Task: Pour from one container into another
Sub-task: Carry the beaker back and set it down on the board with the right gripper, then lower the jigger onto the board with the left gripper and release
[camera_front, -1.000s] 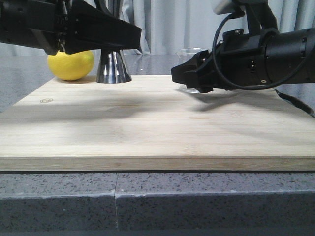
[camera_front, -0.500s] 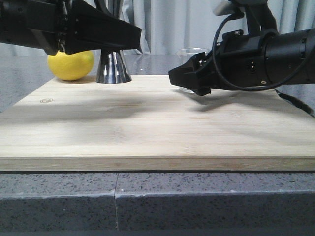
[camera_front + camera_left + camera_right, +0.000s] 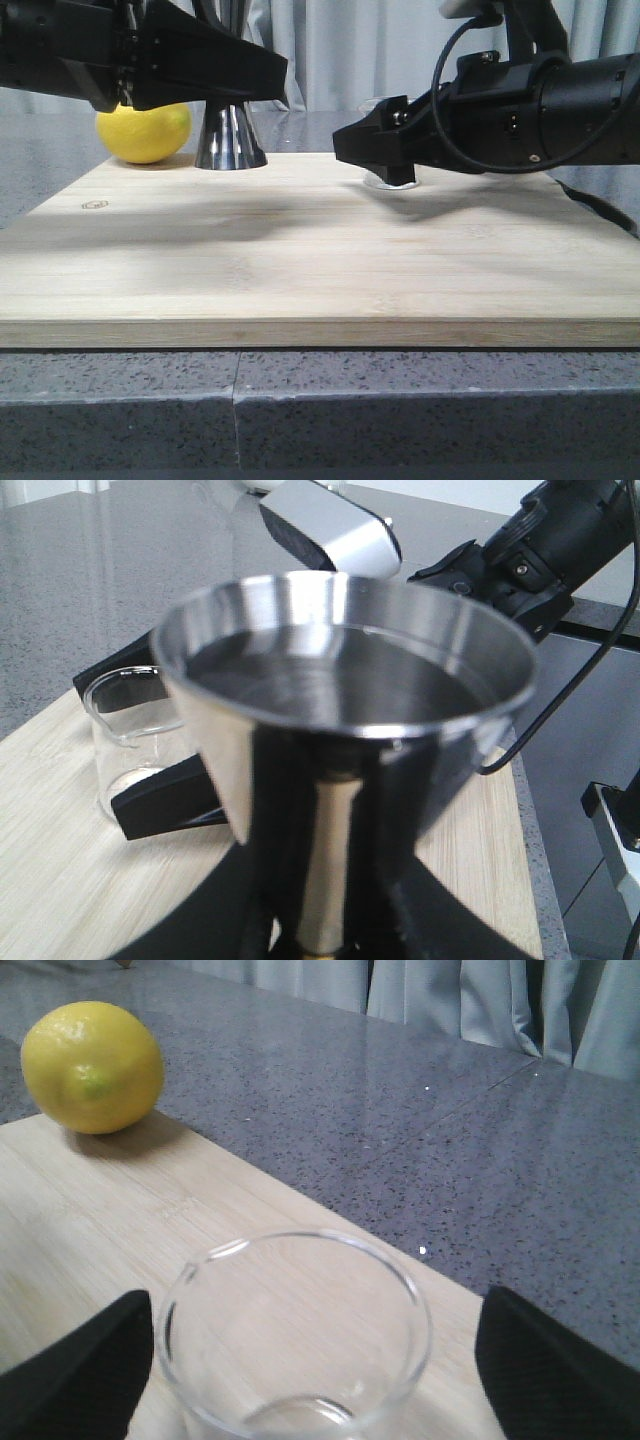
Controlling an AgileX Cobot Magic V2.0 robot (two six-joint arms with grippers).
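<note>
On board [image 3: 300,250]: beaker [image 3: 292,1340] between spread right fingers [image 3: 75,1360]; left fingers closed on jigger [image 3: 345,730].

Lemon: we see a yellow lemon [image 3: 143,132] resting at the far left corner of the board.
Board: we see a pale wooden board [image 3: 300,260] lying on a grey speckled countertop [image 3: 300,400].
Backdrop: we see grey curtains [image 3: 350,50].
</note>
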